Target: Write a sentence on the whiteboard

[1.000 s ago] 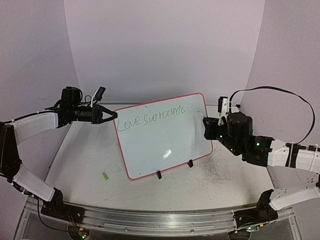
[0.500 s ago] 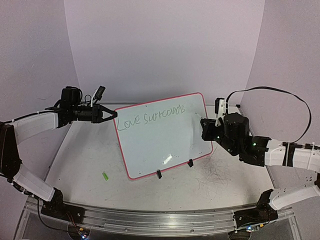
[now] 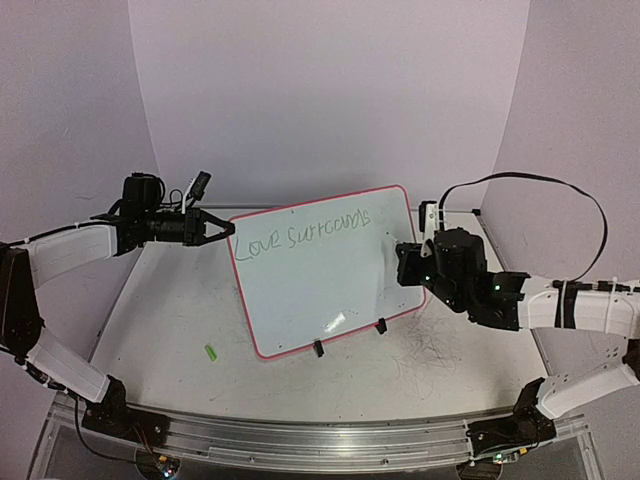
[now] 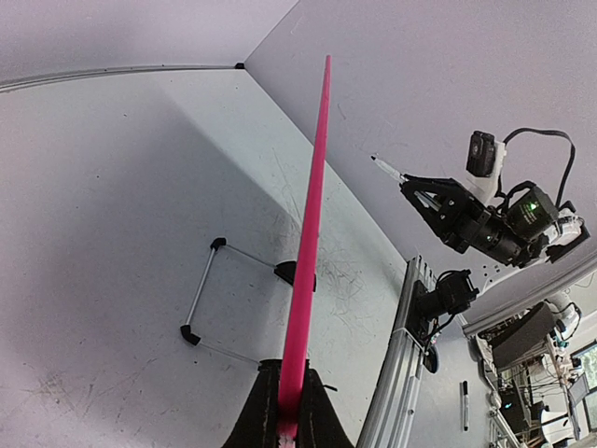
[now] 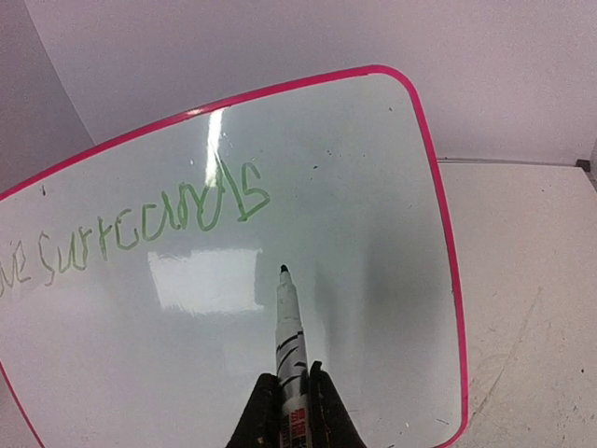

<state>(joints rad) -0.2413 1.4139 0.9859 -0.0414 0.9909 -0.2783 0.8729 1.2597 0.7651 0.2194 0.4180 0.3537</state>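
Tabletop (image 3: pixel 170 320) bears the whiteboard (image 3: pixel 320 290), left claw (image 3: pixel 225 233) pinching its pink edge.

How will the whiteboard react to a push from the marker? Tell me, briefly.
The whiteboard looks thin and stiff: edge-on in the left wrist view its rim runs straight. Standing on small clip feet, it would probably tip back under the marker, though the left pincer shut on its edge should steady it.

I see a small green plastic piece (image 3: pixel 211 352) lying lower left on the scuffed white tabletop (image 3: pixel 170 310), near the aluminium rail (image 3: pixel 320 440).
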